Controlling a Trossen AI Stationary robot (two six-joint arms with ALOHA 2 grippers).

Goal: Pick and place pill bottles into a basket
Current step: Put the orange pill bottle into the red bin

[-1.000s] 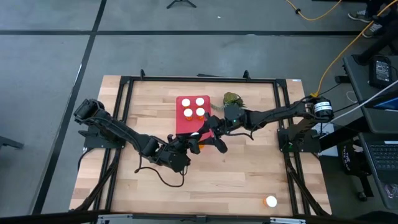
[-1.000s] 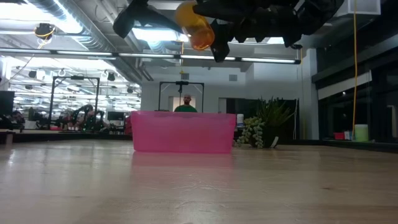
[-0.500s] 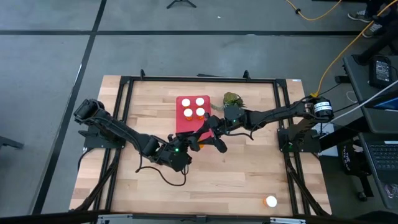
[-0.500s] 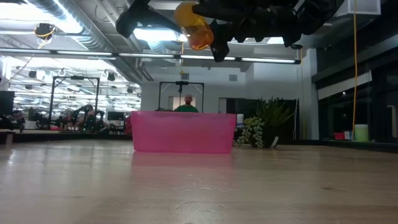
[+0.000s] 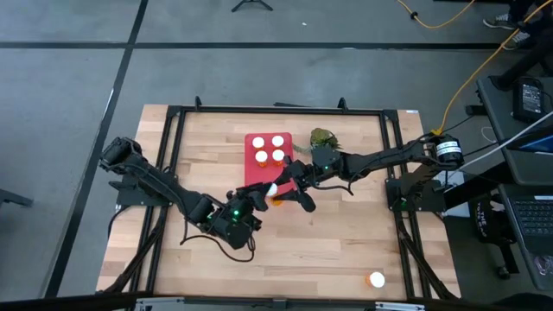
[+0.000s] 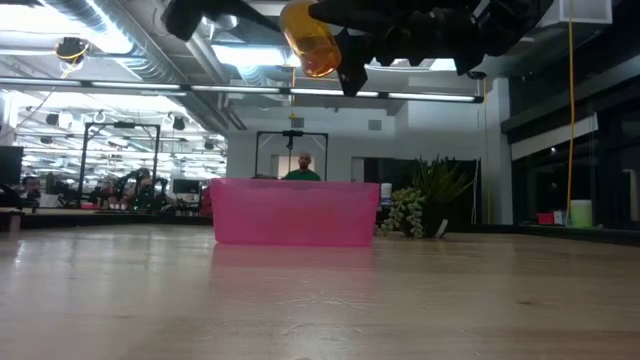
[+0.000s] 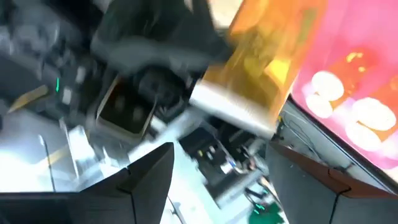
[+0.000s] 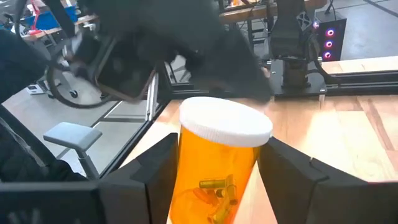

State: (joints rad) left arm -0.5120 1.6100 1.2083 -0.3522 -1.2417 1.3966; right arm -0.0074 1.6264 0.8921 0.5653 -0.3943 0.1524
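Observation:
A pill bottle (image 8: 219, 163), orange with a white cap (image 5: 270, 190), hangs high over the table just in front of the basket (image 5: 256, 173). My right gripper (image 5: 282, 195) reaches in from the table's right and is shut on it. The red-pink basket (image 6: 295, 212) holds several bottles (image 5: 269, 149) standing upright. My left gripper (image 5: 251, 202) stands open a little to the left of the held bottle and touches nothing. In the left wrist view the bottle (image 7: 267, 56) shows beyond that gripper's fingers. One more bottle (image 5: 376, 279) stands near the table's front right corner. My right gripper pinches the bottle's orange body (image 8: 214, 186) between its two fingers (image 8: 155, 180), below the cap. The fingers come nearly level from the table's right. The bottle is lifted clear of the table, tilted (image 6: 308, 38), with its cap end toward my left gripper.
A small green plant (image 5: 322, 136) sits right of the basket at the back. A black frame (image 5: 173, 130) runs around the wooden tabletop. Bare wood lies along the table's near side (image 5: 294, 259).
My left gripper has shifted only a little beside the bottle, rolling as it went. The bottle has stayed in my right gripper, which has kept still, and has tipped slightly.

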